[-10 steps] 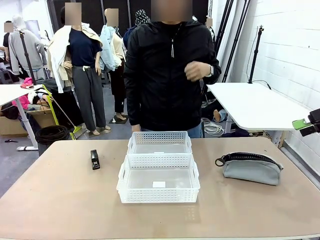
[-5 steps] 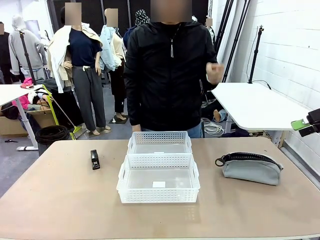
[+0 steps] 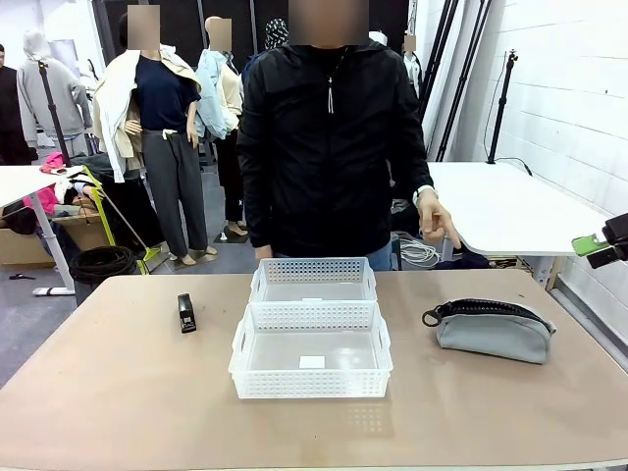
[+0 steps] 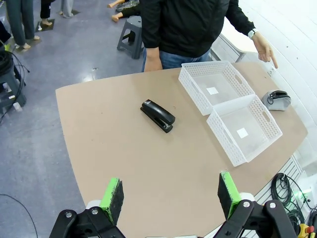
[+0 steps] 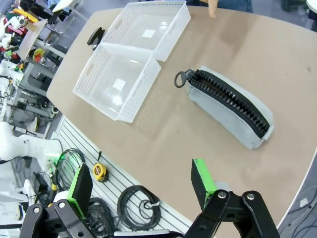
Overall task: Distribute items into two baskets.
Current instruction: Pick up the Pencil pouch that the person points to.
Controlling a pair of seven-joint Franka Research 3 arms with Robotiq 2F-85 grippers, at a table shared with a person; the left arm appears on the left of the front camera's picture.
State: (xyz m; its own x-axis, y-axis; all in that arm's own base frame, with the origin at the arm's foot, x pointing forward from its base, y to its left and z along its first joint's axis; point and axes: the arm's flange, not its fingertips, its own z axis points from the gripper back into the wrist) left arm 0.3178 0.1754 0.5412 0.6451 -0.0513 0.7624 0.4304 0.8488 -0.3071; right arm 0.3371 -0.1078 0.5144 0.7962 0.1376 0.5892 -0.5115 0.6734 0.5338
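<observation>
In the front view, two baskets are set at the middle of the table [image 3: 118, 392], one behind the other with their rims touching: the near basket [image 3: 311, 355] and the far basket [image 3: 312, 280]. Nothing is seen inside either except a small white label. The stapler [image 3: 186, 313] lies on the table at the left, apart from the baskets. The pouch [image 3: 488, 330], grey with a black zip, lies at the right, also apart from them. A person is seen behind the table's far edge, with one hand [image 3: 436, 218] lowered at the right of centre. The right gripper [image 3: 597, 243] is seen in part at the right edge, off the table; its jaws cannot be judged there.

In the left wrist view, the left gripper [image 4: 169, 196] is seen at the bottom edge, its green pads [image 4: 112, 198] set wide apart with nothing between them, high above the table. The stapler [image 4: 157, 115] lies slantwise at the centre. The far basket [image 4: 215, 87] and near basket [image 4: 245, 130] are seen at the right, and the pouch [image 4: 277, 99] at the right edge. The person's hand [image 4: 264, 48] is seen at the upper right.

In the right wrist view, the right gripper [image 5: 141, 181] is seen at the bottom, its pads [image 5: 202, 176] wide apart and holding nothing. The pouch [image 5: 228, 106] lies right of centre. The near basket [image 5: 119, 82] and far basket [image 5: 153, 27] are seen at the upper left, with the stapler [image 5: 95, 35] beyond them.
</observation>
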